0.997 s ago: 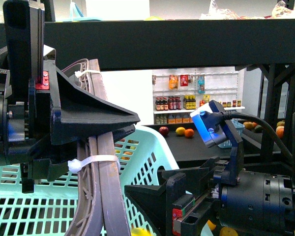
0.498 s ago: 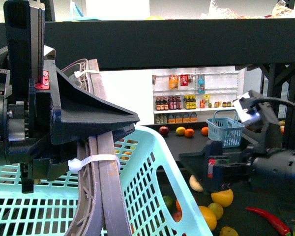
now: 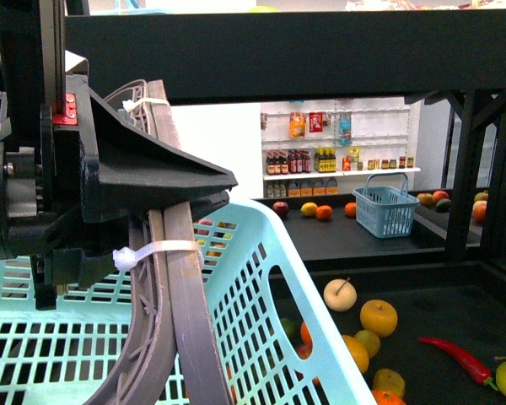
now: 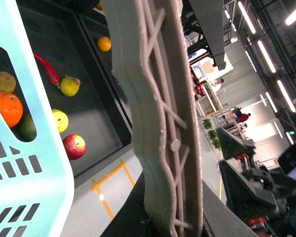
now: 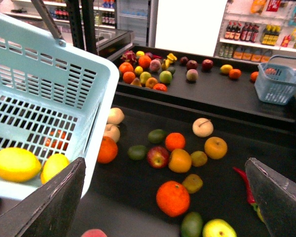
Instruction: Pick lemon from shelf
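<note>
My left gripper (image 3: 152, 221) fills the left of the front view, shut on the grey-brown basket handle (image 3: 179, 321) of a turquoise basket (image 3: 261, 278). The handle (image 4: 160, 123) also runs through the left wrist view. Two yellow lemons (image 5: 15, 164) lie inside the basket (image 5: 49, 94). The black shelf (image 3: 320, 51) has a lower deck (image 5: 138, 197) strewn with fruit. A further lemon (image 5: 226, 68) rests on the far deck (image 5: 212, 94). My right gripper (image 5: 167, 207) is open above an orange (image 5: 173, 198), its fingers (image 5: 54, 202) wide apart. It is out of the front view.
Oranges, apples, green fruit and a red chilli (image 3: 460, 359) lie on the lower deck. A small blue basket (image 3: 386, 207) stands on the far deck. Black shelf posts (image 3: 460, 169) rise at the right. White wall shelves of bottles (image 3: 337, 160) are behind.
My right arm has drawn back to the right and out of the front view, uncovering the fruit on the lower deck. The left gripper still holds the handle.
</note>
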